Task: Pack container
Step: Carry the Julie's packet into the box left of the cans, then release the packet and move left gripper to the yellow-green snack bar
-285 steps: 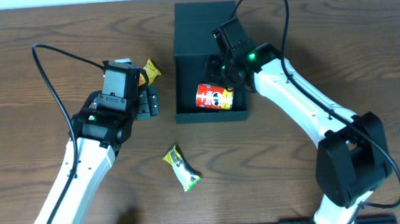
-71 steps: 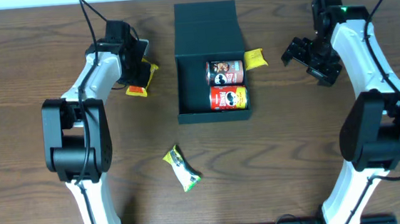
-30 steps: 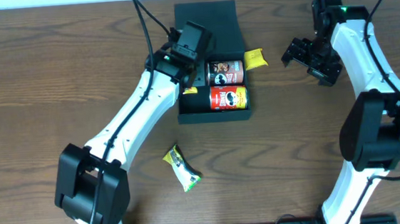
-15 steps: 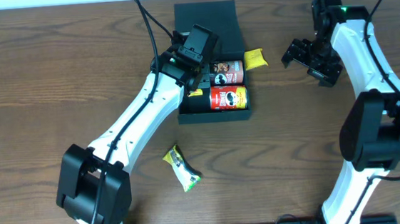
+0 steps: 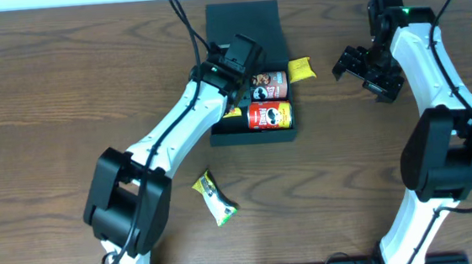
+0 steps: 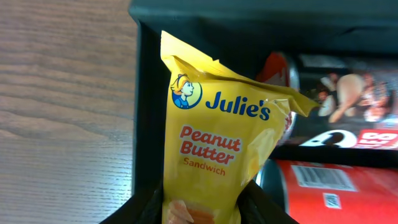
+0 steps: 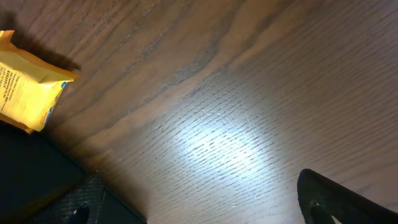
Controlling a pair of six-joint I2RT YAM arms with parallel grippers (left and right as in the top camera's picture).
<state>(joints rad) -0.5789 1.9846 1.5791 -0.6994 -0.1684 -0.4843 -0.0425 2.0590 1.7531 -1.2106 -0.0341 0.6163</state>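
Note:
The container (image 5: pixel 243 26) is a dark square box with its flap lid open toward the back. Inside lie a brown can (image 5: pixel 268 86) and a red can (image 5: pixel 268 116). My left gripper (image 5: pixel 232 107) is shut on a yellow peanut butter sandwich packet (image 6: pixel 217 137) and holds it over the box's left side. In the left wrist view the packet hangs beside the box's left wall (image 6: pixel 146 124), with both cans to its right. My right gripper (image 5: pixel 364 69) stands open above bare table to the right of the box, with nothing between its fingers (image 7: pixel 339 199).
A second yellow packet (image 5: pixel 300 69) lies on the table against the box's right wall and shows at the left in the right wrist view (image 7: pixel 28 81). A green-and-yellow packet (image 5: pixel 215 198) lies in front of the box, toward the table's near edge.
My left arm has carried the yellow packet slightly further right, over the box's left part. The right arm has not moved.

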